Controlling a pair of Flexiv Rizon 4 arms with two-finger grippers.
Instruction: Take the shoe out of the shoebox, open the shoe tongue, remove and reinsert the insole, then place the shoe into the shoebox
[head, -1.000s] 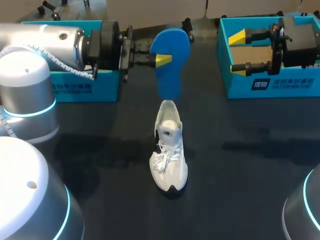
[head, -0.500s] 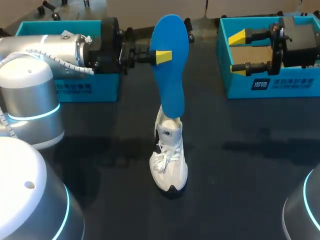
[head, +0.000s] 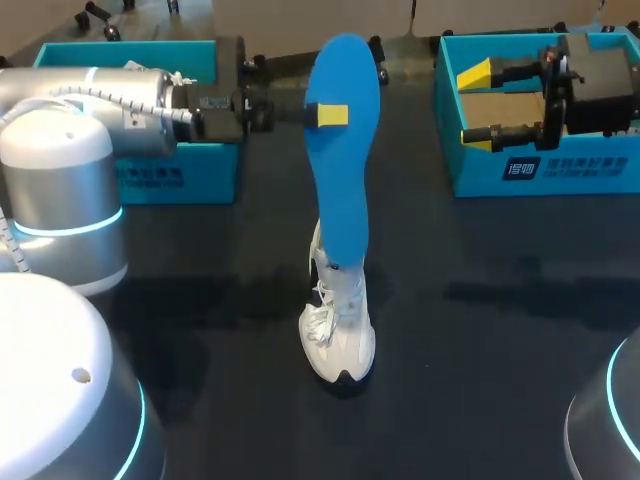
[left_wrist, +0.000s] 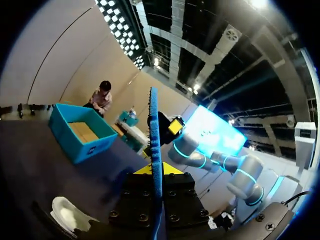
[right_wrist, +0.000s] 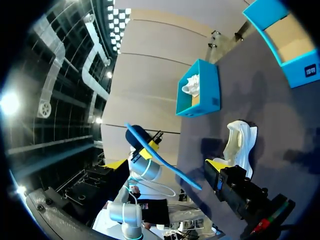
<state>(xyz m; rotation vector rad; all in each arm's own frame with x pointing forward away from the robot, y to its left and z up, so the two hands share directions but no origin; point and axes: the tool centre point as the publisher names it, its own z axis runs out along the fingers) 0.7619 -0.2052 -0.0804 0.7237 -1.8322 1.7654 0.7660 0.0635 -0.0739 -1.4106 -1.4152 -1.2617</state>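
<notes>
Step in hand: the insole part of the job. Shoe's out of its box. L pincer (head: 327, 113), coming in from the left, is clamped on the blue insole (head: 343, 170) near its upper end, yellow tips pinching both faces. L wrist cam shows the insole edge-on btwn the fingers. It hangs roughly upright, lower end at the collar of the white sneaker (head: 340, 325). Can't tell if that end sits inside the opening or just above it. Tongue is hidden behind the insole, so no call on that.

Sneaker stands mid-surface (head: 480, 350), toe toward the near edge, heel far, w/ nothing holding it. R pincer (head: 478, 105) is far right over the right teal shoebox (head: 540, 170), fingers spread wide, holding nothing. Far left sits a second teal shoebox (head: 140, 175). R wrist cam shows sth white in it, can't tell what.

Progress: approx halfway, I'd say. Insertion and boxing are left to do.

Next move calls for getting the lower end inside the collar if it isn't already. Then feed it down the opening, lined up w/ the sneaker's long axis and angled toward the toe.

Risk: the sneaker is loose and light, so a push on the insole will prob. slide or tip it. R pincer could come over to steady the heel first.
</notes>
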